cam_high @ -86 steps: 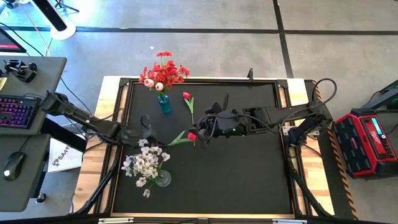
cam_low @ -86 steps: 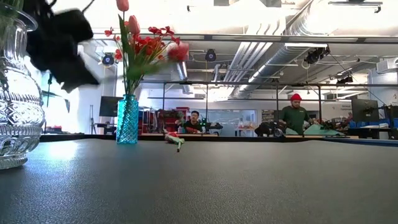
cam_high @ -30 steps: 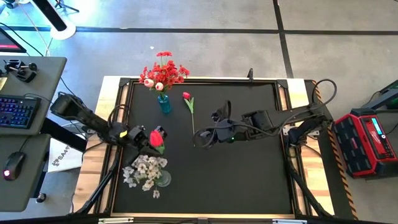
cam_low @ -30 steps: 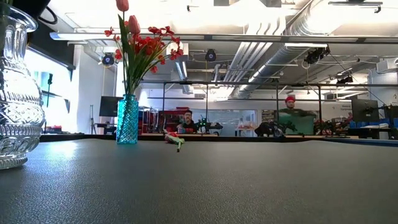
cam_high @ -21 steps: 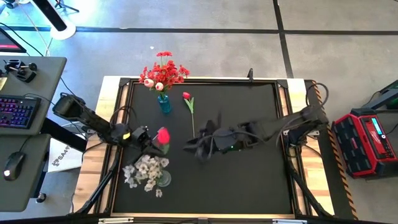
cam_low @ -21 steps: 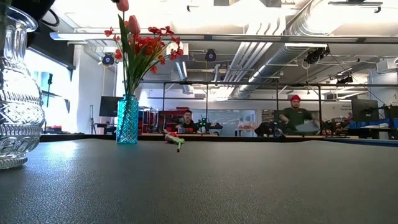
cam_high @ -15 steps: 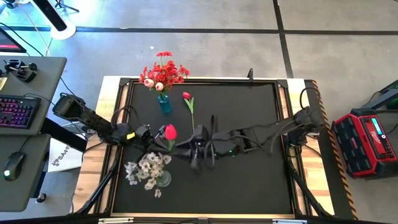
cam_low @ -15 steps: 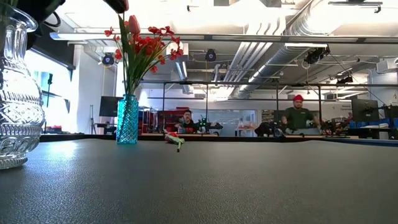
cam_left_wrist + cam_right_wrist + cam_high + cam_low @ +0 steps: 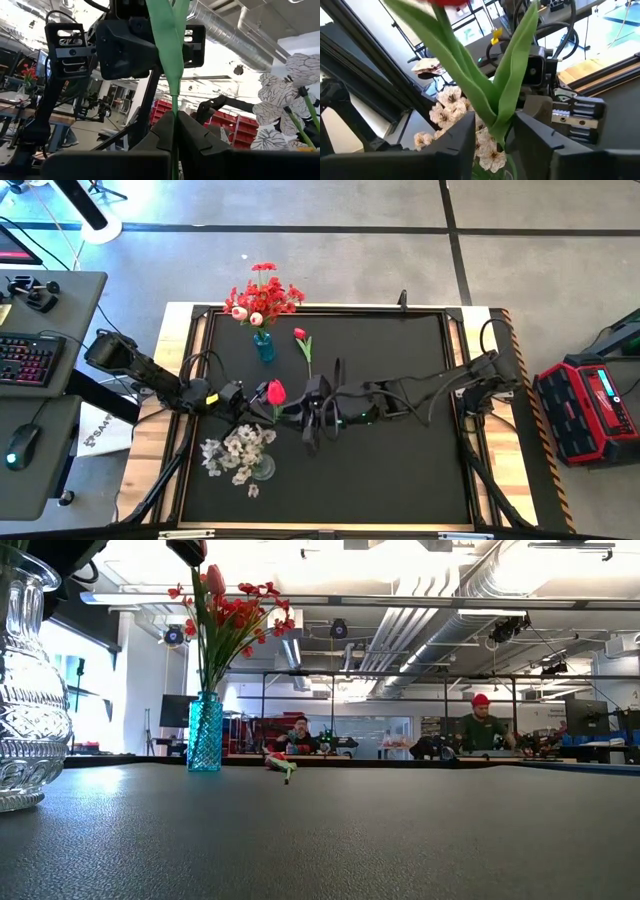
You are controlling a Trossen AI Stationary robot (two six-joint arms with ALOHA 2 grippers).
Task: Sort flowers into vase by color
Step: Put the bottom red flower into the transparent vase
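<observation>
Over the left-centre of the black table (image 9: 400, 470), the two arms meet around a single red tulip (image 9: 275, 391), held up in the air above the mat. The left hand (image 9: 240, 397) comes in from the left edge and is pinched fully shut on the tulip's green stem; its own wrist view shows the two dark fingers (image 9: 162, 132) pressed together with the stem (image 9: 170, 55) rising straight out between them. The right hand (image 9: 308, 412) reaches across from the right side and faces it closely; in the right wrist view its fingers (image 9: 455, 142) stand apart on either side of the stem and leaves (image 9: 512, 75), partly open, and I cannot tell whether they actually touch the plant. Just below the tulip in the high view, a clear glass vase (image 9: 262, 468) holds the white blossom sprays (image 9: 232, 450); the same vase fills the left edge of the low view. Towards the upper left of the table, a blue vase (image 9: 264, 346) carries the red bunch with pale pink buds (image 9: 262, 298). Beside it, slightly to the right, another red tulip (image 9: 303, 346) lies flat on the mat. Far back in the low view, two people (image 9: 484, 728) are at benches.
</observation>
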